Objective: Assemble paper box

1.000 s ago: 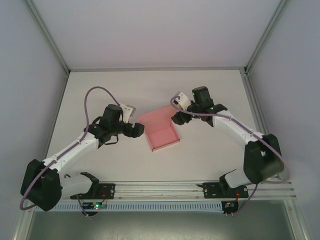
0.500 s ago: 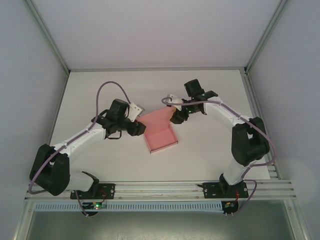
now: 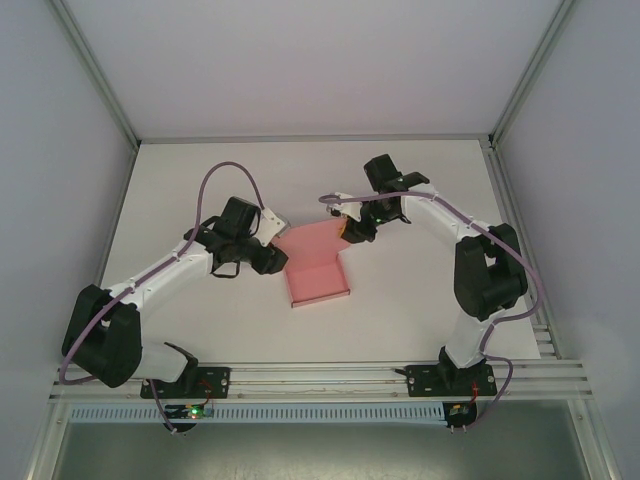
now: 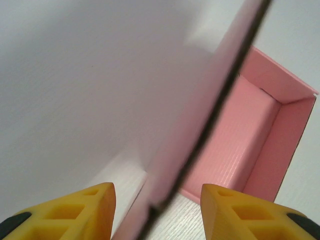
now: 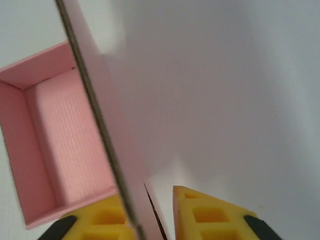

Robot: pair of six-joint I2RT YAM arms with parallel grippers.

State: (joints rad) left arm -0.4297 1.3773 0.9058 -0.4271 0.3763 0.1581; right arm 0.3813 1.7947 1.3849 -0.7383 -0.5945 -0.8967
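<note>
Finding 1, position. The paper box lies near the centre of the table. Its tray is already formed, walls up and mouth open. Its lid flap extends from the tray's 12 o'clock side.

Finding 2, reason for the hold. The left gripper meets the flap from 9 o'clock and the right gripper from 3 o'clock. We judge this two-sided approach is meant to steady the flap at both ends so it can be folded over the tray without the thin card buckling.

Finding 3, left gripper. The jaws stand about half open and straddle the flap edge-on. Clear space shows on both sides, so nothing is gripped.

Finding 4, right gripper. The jaws are drawn in narrow around the flap. The card lies against one of the fingers, with a sliver of gap before the other. We cannot tell whether it is clamped.
</note>
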